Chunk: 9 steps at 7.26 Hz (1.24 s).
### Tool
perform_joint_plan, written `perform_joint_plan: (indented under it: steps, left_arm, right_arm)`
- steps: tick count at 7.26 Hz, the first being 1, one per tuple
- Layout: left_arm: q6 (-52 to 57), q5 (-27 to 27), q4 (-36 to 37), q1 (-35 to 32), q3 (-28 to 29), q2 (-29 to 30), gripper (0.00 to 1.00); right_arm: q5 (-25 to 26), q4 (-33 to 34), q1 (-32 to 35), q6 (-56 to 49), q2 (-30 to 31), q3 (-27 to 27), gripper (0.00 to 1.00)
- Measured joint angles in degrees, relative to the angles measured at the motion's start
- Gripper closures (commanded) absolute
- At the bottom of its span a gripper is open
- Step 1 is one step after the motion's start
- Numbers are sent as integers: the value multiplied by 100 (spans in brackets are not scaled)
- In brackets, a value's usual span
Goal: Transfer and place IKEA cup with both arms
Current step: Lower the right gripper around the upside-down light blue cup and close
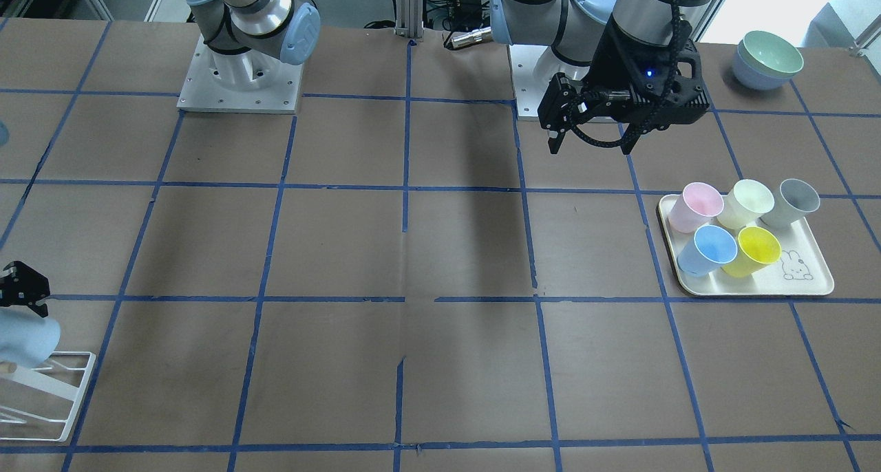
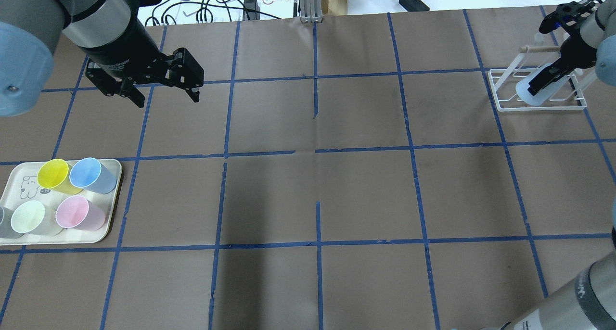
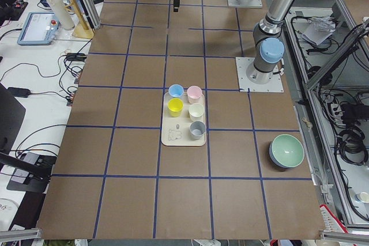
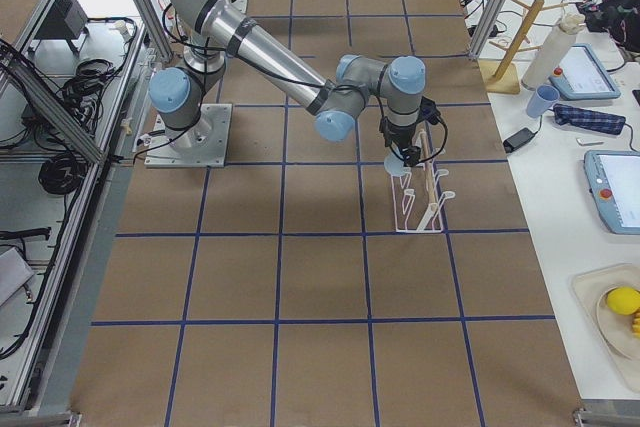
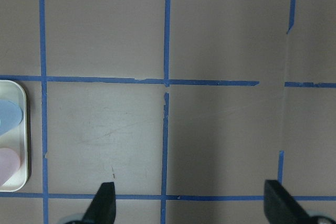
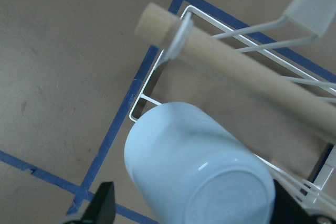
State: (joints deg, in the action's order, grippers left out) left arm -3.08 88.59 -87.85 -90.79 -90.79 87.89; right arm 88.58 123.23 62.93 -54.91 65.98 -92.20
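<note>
Pale-blue plastic, the one IKEA cup hangs tilted on the single white wire rack, between the right gripper's two open fingers. The left gripper hovers above the tabletop with its two fingers spread wide. Five cups stand on one tray: pink cup, cream cup, grey cup, blue cup, yellow cup.

The front-facing camera is looking steeply down across the table from the operators' side, and the overhead one is looking forward from the opposite side. Both are taking in the cup tray and the white wire rack. The side cameras are watching from high at opposite table ends. The left wrist camera is hanging well above the table, while the right one is sitting close over the IKEA cup.
</note>
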Motion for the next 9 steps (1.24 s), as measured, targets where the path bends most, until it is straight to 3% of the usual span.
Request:
perform_joint_plan:
  steps: [2, 3, 9]
  left_arm:
    - [0, 0, -2, 0, 0, 0, 0]
    - [0, 0, -3, 0, -3, 0, 0]
    - [0, 0, 4, 0, 0, 0, 0]
  right_arm:
    - [10, -16, -1, -9, -18, 0, 57]
    - [18, -22, 1, -10, -9, 0, 71]
    - [44, -264, 17, -9, 143, 200, 74]
